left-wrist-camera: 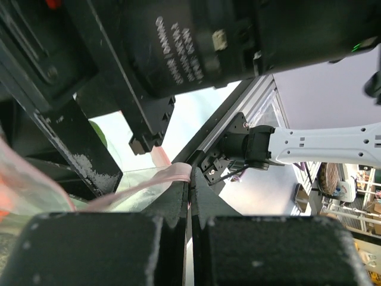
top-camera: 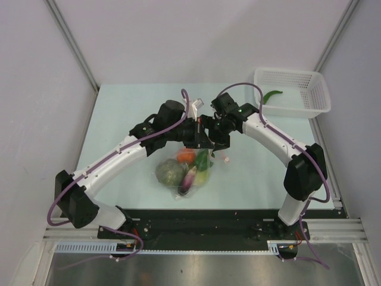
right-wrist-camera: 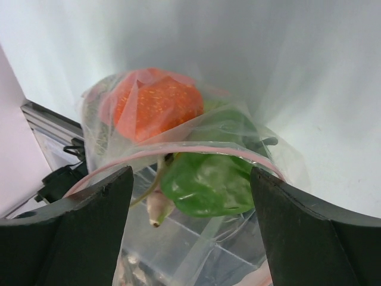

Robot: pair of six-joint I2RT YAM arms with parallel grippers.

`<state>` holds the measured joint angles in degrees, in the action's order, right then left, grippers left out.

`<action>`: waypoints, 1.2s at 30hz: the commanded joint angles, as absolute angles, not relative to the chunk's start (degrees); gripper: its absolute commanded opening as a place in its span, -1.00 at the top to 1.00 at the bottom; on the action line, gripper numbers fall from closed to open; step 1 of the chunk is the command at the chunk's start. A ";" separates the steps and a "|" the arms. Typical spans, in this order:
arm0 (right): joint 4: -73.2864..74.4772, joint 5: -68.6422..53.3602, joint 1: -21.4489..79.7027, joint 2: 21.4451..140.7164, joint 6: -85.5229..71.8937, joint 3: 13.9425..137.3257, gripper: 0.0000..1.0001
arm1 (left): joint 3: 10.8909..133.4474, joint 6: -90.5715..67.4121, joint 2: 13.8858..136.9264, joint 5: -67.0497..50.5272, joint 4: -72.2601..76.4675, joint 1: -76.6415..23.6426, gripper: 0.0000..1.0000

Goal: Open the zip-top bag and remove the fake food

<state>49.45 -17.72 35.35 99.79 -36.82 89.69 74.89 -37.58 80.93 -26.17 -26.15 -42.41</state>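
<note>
1. While the left gripper (left-wrist-camera: 189, 199) holds the thin pink-red zip strip (left-wrist-camera: 174, 176) between fingers pressed tightly together, the clear crinkly zip-top bag (top-camera: 184, 174) sits at mid-table, just beneath both wrists.
2. Right gripper (right-wrist-camera: 190, 179): fingers spread wide, one on either side of the bag's mouth, gripping nothing.
3. Mouth: the strip bows into an arch in the right wrist view. It is probably partly open; how far cannot be told.
4. Contents, all inside the bag: orange-red toy ball (right-wrist-camera: 156, 102), dark green pepper (right-wrist-camera: 208, 179), mottled green-brown head (top-camera: 169, 171), purple eggplant (top-camera: 189, 179), pale green round piece (top-camera: 203, 177).
5. White plastic mesh basket (top-camera: 297, 108), far right corner: holds one slim green piece (top-camera: 272, 95).
6. Outstanding: widen the mouth and take out every item. Removal from the bag has not begun.
</note>
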 commanded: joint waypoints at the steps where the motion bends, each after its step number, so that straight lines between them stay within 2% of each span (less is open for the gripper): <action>1: 50.27 -16.44 36.21 98.00 -36.48 88.33 -0.67 | 78.49 -38.23 80.68 -27.69 -24.17 -42.71 1.00; 9: 53.43 -20.02 34.28 94.57 -36.47 88.07 -0.71 | 78.57 -38.14 81.83 -26.46 -24.70 -42.71 1.00; 17: 53.26 -22.86 35.94 96.94 -33.93 87.01 -0.72 | 80.68 -38.14 83.58 -27.33 -24.70 -42.71 1.00; 25: 52.82 -24.17 37.09 100.37 -28.56 84.38 -0.95 | 81.56 -38.23 84.11 -27.86 -24.43 -42.71 1.00; 36: 51.51 -19.25 39.81 102.57 -26.54 80.95 -1.00 | 81.48 -38.23 84.55 -27.95 -24.43 -42.71 1.00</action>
